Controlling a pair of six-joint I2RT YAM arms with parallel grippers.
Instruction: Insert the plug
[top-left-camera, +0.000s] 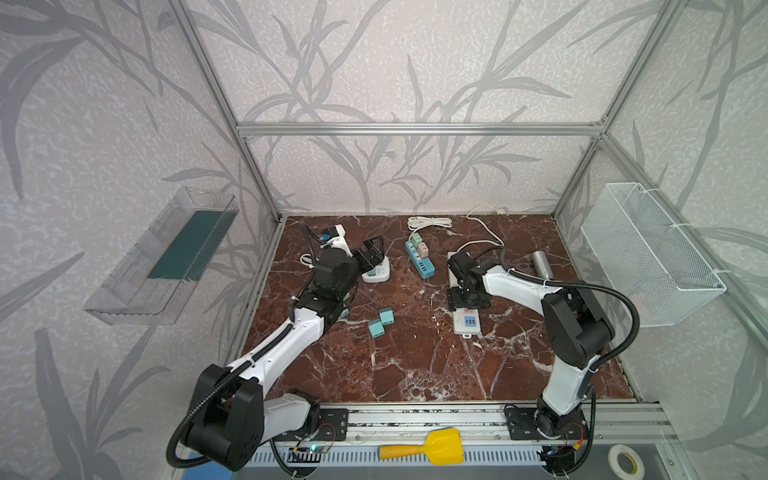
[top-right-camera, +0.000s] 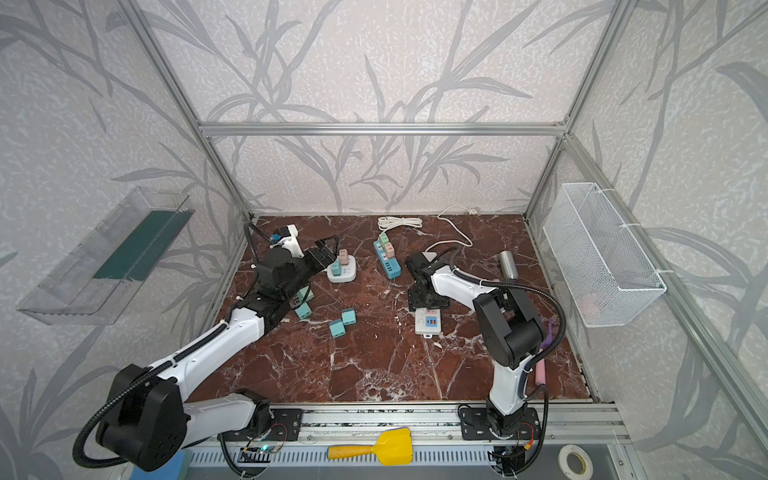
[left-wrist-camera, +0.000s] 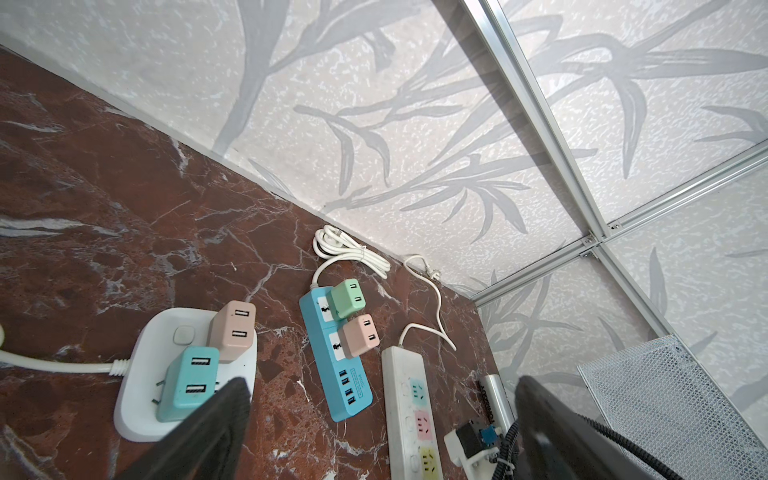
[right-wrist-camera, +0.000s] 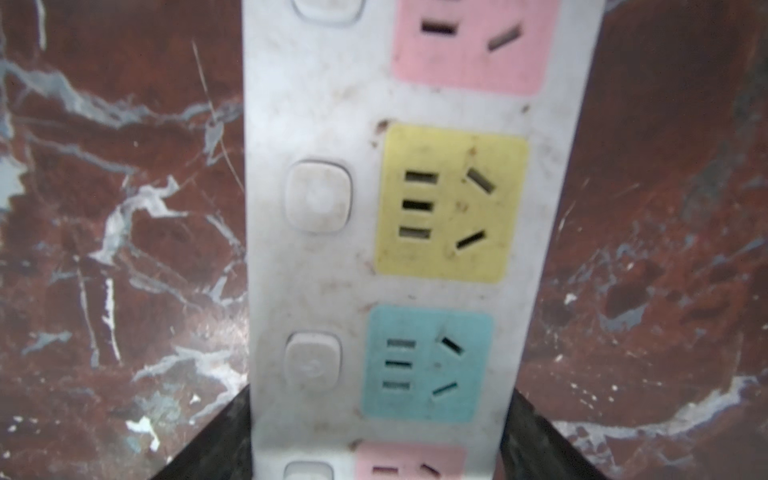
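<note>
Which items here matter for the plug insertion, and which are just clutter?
Job:
loose teal plugs
long white power strip
blue power strip
square white power strip

Clutter:
steel cylinder
yellow scoop
tape roll
mesh basket
clear wall tray

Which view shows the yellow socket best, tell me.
Right wrist: the white power strip's yellow socket is close, slots clear. Left wrist shows it small at the edge; in both top views the right arm hides it.
</note>
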